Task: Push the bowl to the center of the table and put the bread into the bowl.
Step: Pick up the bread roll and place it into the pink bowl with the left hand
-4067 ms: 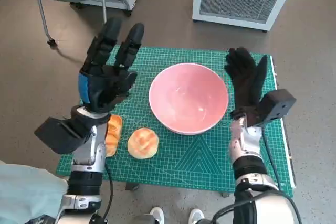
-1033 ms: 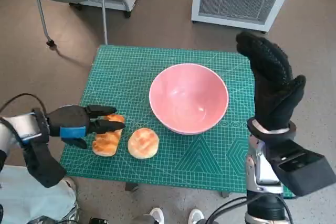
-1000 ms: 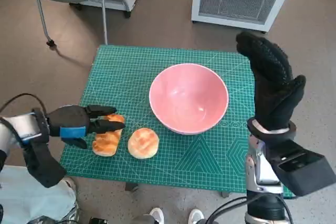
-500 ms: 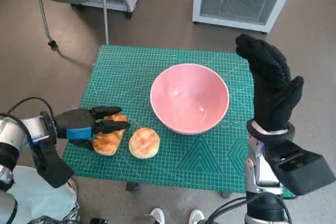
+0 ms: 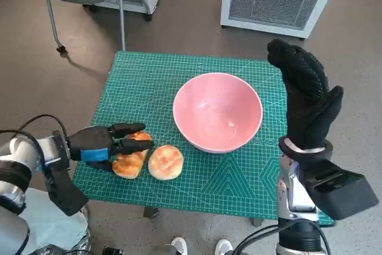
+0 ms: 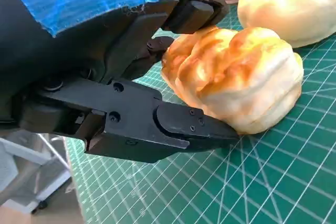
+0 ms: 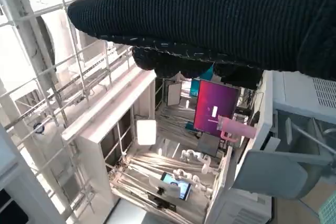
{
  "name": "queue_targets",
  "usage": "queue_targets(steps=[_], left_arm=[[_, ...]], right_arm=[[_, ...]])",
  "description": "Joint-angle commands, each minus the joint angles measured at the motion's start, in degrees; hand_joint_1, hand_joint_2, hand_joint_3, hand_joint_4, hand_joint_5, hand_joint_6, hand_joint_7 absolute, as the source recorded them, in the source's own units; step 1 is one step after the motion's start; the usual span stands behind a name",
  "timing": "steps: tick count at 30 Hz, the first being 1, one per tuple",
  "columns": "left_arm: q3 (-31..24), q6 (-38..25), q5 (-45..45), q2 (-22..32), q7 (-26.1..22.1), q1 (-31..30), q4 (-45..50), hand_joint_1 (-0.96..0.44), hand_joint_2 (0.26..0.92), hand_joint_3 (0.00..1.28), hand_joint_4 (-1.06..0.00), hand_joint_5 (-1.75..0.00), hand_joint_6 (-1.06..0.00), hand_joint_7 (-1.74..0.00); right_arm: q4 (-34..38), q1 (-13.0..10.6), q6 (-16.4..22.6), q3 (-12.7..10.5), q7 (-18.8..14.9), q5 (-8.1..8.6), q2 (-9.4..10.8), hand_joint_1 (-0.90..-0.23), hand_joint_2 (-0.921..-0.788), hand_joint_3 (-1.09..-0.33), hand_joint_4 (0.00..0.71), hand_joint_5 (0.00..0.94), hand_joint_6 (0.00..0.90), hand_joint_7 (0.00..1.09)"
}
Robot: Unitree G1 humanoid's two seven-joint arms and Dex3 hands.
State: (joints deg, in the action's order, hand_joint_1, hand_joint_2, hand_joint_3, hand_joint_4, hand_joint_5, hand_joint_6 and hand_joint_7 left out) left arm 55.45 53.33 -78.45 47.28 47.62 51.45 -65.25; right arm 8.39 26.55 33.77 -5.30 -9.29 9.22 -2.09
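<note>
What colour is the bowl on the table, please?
The bowl is plain pale pink, inside and out; the head view shows it best.

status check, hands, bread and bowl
Left hand fingers around the browned bread, not lifted. Right hand raised, open, empty. Pink bowl mid-table, empty. Round bun touching the bread, bowl side.

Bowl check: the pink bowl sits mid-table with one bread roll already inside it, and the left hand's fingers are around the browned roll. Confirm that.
Not quite. The pink bowl is empty in the head view; both rolls lie on the mat beside it. The left hand does have its fingers around the browned roll, as the left wrist view shows.
</note>
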Motion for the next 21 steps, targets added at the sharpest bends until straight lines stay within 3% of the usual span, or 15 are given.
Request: queue_targets(steps=[1, 3, 6, 12, 21], left_arm=[[3.2, 2.8, -0.8, -2.8, 0.2, -2.4, -1.6, -0.01, 0.921, 0.25, -0.41, -0.94, -0.46, -1.08], [2.9, 4.2, 0.2, -2.6, 0.2, -1.9, -2.0, -0.01, 0.921, 0.23, -0.48, -1.09, -0.47, -1.30], [2.0, 6.5, 2.5, -2.1, -0.6, -1.3, -2.5, 0.00, 0.921, 0.20, -0.55, -1.15, -0.47, -1.39], [-0.9, 11.0, 7.7, -0.6, -2.1, -0.8, -2.3, 0.00, 0.921, 0.17, -0.60, -1.18, -0.48, -1.38], [-6.0, 14.1, 13.8, 1.2, -3.5, -1.1, -0.7, 0.00, 0.921, 0.18, -0.56, -1.23, -0.50, -1.36]], right_arm=[[1.1, -0.8, 0.0, -0.4, 0.7, -0.35, 0.1, -0.543, -0.921, -0.790, 0.309, 0.029, -0.001, 0.70], [1.2, -0.8, 0.2, -0.5, 0.7, -0.34, 0.0, -0.541, -0.921, -0.790, 0.310, 0.029, -0.001, 0.70], [1.6, -0.5, 0.4, -0.7, 0.7, -0.33, -0.1, -0.540, -0.921, -0.790, 0.311, 0.030, -0.001, 0.70], [2.5, -0.3, 1.1, -1.0, 0.6, -0.24, 0.0, -0.540, -0.921, -0.788, 0.311, 0.030, -0.001, 0.71], [3.0, 0.0, 1.8, -0.8, 0.7, -0.32, 0.3, -0.540, -0.921, -0.787, 0.311, 0.030, -0.001, 0.70]])
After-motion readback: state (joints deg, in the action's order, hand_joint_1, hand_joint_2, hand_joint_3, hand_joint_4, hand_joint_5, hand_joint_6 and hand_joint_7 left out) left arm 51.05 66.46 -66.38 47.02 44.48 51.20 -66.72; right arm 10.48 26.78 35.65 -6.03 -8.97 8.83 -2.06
